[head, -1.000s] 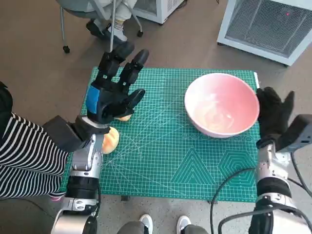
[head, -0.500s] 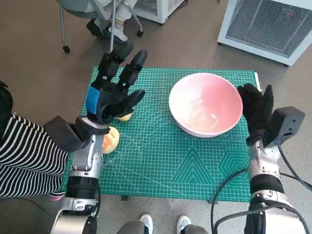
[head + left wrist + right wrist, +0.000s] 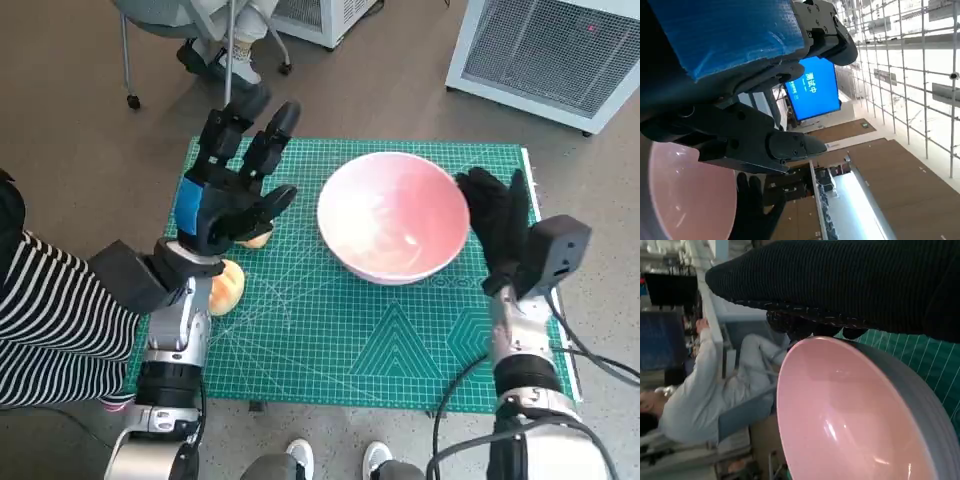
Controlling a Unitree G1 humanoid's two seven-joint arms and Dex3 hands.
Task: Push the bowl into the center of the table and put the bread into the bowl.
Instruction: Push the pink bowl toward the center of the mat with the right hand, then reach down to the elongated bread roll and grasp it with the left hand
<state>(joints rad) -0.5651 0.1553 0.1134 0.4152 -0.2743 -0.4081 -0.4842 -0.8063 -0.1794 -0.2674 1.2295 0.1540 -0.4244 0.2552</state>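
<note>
A: Bowl (image 3: 393, 214) sits right of the mat's (image 3: 400, 340) centre. Right hand (image 3: 495, 225) is flat against its outer wall, fingers straight, gripping nothing.

B: Push low and level so it slides. Bread (image 3: 226, 284) lies at the left edge under the left hand (image 3: 228, 195), fingers spread, empty.

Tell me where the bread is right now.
In the head view, the bread lies at the green mat's left edge, partly hidden under the left robot hand.

Even, bright indoor light; soft shadows. Glare glints inside the bowl (image 3: 394, 217). Wrist views are blurred close up.
</note>
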